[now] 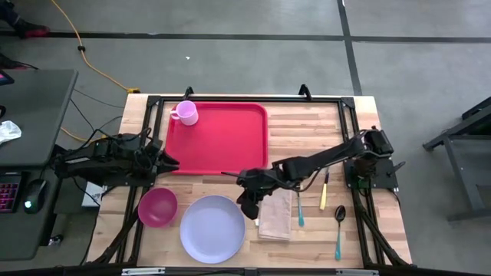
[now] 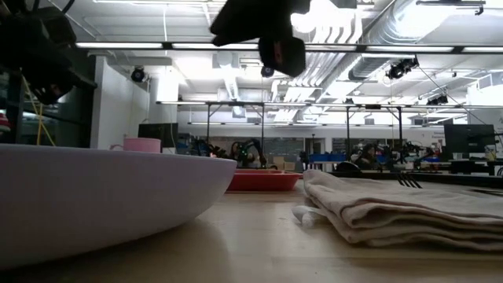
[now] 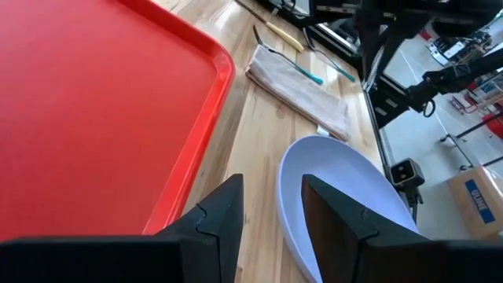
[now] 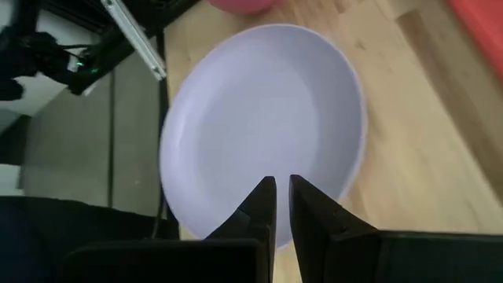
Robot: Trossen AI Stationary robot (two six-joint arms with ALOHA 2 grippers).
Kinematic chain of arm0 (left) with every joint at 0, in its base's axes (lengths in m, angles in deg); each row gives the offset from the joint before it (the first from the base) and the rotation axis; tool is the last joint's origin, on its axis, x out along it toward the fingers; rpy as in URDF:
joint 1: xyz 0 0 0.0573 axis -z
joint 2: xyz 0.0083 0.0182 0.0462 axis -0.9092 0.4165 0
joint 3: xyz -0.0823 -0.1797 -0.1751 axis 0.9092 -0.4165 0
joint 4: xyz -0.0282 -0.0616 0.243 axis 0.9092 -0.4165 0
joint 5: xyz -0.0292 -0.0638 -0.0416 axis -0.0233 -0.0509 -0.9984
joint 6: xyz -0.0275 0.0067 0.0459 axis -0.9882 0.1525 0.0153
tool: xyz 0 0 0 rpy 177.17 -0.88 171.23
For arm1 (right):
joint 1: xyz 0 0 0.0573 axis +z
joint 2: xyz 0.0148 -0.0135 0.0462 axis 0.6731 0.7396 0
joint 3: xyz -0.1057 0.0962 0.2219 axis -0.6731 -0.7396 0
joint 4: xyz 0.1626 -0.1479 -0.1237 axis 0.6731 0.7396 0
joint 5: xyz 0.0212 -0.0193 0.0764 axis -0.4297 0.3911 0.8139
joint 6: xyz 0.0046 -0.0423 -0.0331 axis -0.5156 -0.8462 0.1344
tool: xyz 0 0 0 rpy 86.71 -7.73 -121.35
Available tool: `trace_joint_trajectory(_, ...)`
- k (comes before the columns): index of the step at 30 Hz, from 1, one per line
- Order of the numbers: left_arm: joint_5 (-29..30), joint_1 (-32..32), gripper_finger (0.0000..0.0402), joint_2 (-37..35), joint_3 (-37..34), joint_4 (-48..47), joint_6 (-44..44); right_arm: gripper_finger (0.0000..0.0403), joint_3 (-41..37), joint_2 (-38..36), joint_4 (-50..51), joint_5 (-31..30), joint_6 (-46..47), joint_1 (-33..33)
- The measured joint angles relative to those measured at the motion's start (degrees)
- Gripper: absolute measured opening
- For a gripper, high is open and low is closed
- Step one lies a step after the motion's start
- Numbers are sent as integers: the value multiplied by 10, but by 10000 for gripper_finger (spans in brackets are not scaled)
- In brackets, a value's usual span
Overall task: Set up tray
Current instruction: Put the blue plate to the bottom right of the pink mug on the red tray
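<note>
Red tray (image 1: 222, 142) is lying flat on the far-left part of the wooden table (image 1: 307, 126), with a pink mug (image 1: 186, 113) standing in its far-left corner. Rest of the tray is bare.

Near side of the tray: lavender plate (image 1: 212, 228) is sitting on the table, apart from the tray rim; magenta bowl (image 1: 157, 208) is just beside the plate on its left. Beige napkin (image 1: 276, 215) is lying just right of the plate, a fork beside it in the left wrist view. Yellow-handled utensil (image 1: 324, 192) and a dark spoon with teal handle (image 1: 338, 227) are lying further right.

Right gripper (image 4: 282, 192) is hovering above the plate's right edge, between plate and napkin, fingers nearly closed with a thin gap, grasping nothing.

Left gripper (image 3: 271, 204) is sitting at the tray's left edge, fingers spread apart, empty, pointing over the tray corner toward the plate.
</note>
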Motion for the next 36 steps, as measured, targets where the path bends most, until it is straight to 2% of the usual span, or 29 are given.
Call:
trace_joint_trajectory(4, 0, 0, 161, 0, 0, -2, 1, 16, 0, 21, -35, 3, 2, 5)
trace_joint_trajectory(11, -3, 0, 161, 0, 0, -2, 9, 16, 0, 59, -35, 34, 7, 8)
trace_joint_trajectory(19, -7, 0, 161, 0, 0, -2, 10, 16, 0, 62, -32, 11, 2, 6)
trace_joint_trajectory(26, -7, 0, 161, 0, 0, -2, 10, 16, 0, 63, -59, 24, 2, 2)
trace_joint_trajectory(32, -7, 0, 161, 0, 0, -2, 10, 16, 0, 63, -63, 32, -20, -1)
trace_joint_trajectory(36, -6, 0, 161, 0, 0, -2, 10, 16, 0, 63, -62, 46, -69, -1)
